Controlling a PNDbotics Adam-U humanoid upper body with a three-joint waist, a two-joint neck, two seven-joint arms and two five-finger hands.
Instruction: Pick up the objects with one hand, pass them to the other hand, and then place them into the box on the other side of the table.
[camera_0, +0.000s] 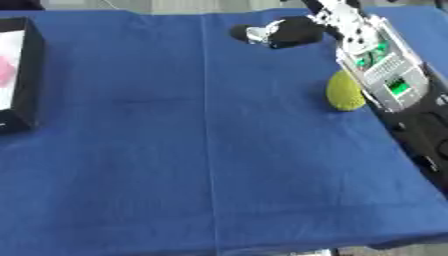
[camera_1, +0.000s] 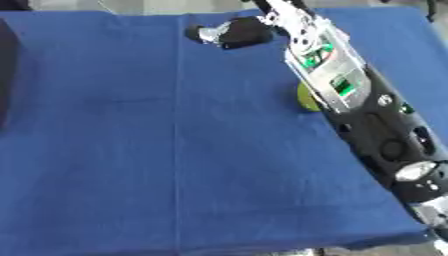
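Right arm is reaching in from the right side, across the blue-clothed desk (camera_0: 131, 150), toward the far edge. Right hand (camera_0: 293, 31) is sitting at the far end of the arm, dark, with a pale or silvery bit (camera_0: 255, 35) at its leading side. That bit may be a fingertip or a small object being pinched; the view is too poor to say, so I cannot tell whether the fingers are wide, narrow or holding anything.

Yellow-green ball (camera_0: 345, 91) is lying on the cloth just beside the forearm, on its left side, nearer the camera than the hand. In the right eye view the arm is covering most of it. Nothing is touching it that I can see, though it is lying close against the arm casing.

Black box (camera_0: 26, 75) is standing well apart from the ball, at the opposite, left edge of the desk, its opening showing something pale and pink inside. Left hand is not showing in either view.

Judgement: the step in hand looks like the pick-up, with the handover and placement not yet begun. To do it well, the hand should be coming down over its target from above and closing around the middle, while the forearm is keeping off the ball so it is not being nudged into rolling.
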